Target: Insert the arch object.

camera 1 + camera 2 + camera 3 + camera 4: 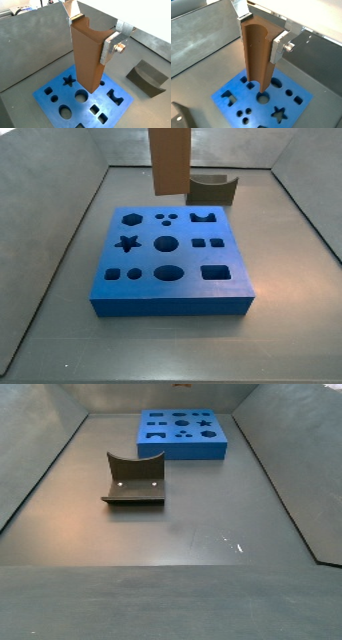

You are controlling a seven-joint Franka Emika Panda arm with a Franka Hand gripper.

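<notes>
Above the blue board (83,102), my gripper (93,31) hangs with its silver fingers (110,47) pressed against the flat sides of the tall orange-brown block (88,57), pinching it near its upper end. The block hangs upright from my gripper, and its lower end sits just over the board's holes in both wrist views (259,55), close to a round hole (263,99); I cannot tell whether it touches the board. In a side view the block (170,160) rises past the picture's top edge behind the board (171,263), so my gripper is out of sight there. A short dark block with a curved top (135,479) rests on the grey counter (201,524), well apart from the board (183,434), which lies near the counter's far edge.
</notes>
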